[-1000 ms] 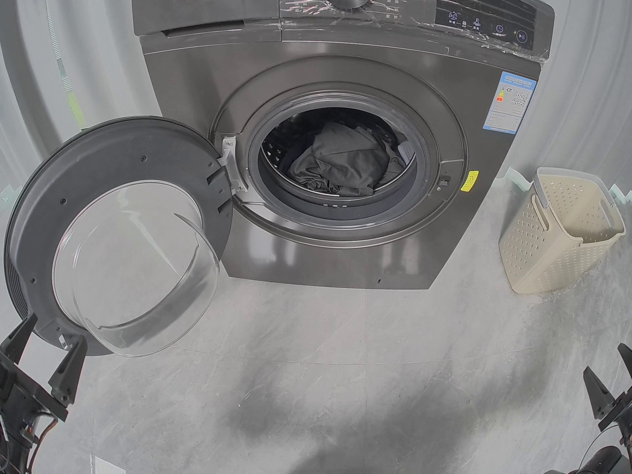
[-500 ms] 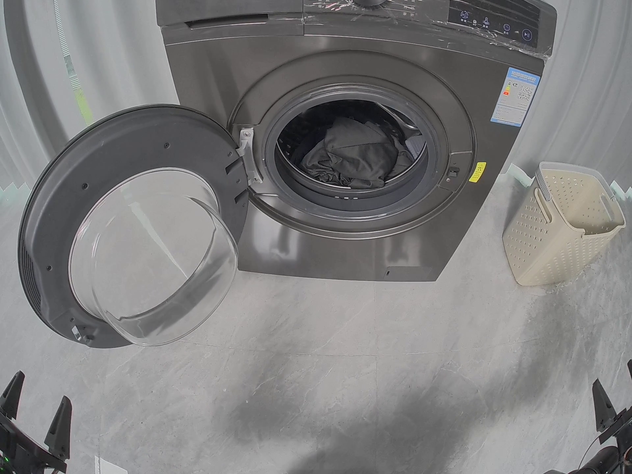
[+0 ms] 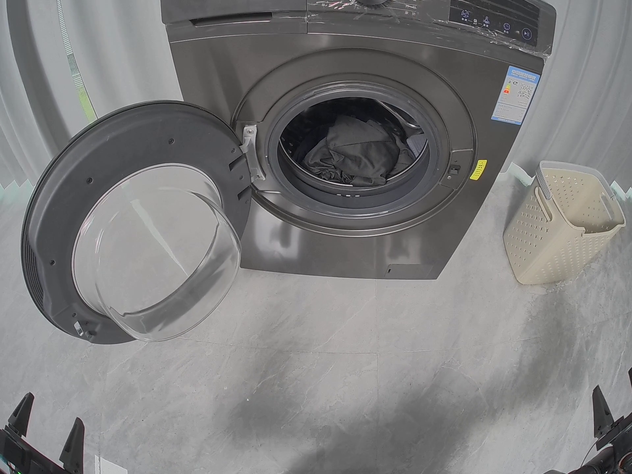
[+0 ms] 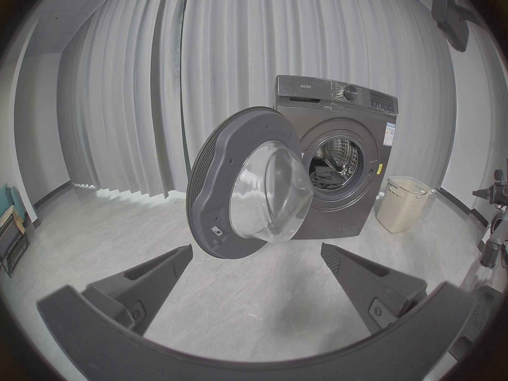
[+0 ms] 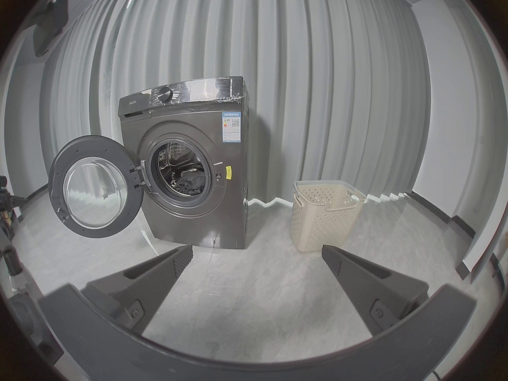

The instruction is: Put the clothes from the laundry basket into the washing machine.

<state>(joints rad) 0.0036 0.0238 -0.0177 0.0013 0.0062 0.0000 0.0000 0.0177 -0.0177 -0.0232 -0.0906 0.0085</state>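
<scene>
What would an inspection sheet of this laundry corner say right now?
Surface: grey marbled tile floor.
Job's things: grey front-loading washing machine, round door swung open; dark crumpled clothes in its drum; cream perforated plastic laundry basket beside it, no clothes visible inside.
Clutter: nothing seen.
Tools: left tool open, right tool open, both holding nothing.
Cables: nothing seen.
Surroundings: pale pleated curtains behind.

The left pincer (image 3: pixel 49 422) and right pincer (image 3: pixel 615 404) both hang low, fingers spread wide, seemingly empty.
</scene>
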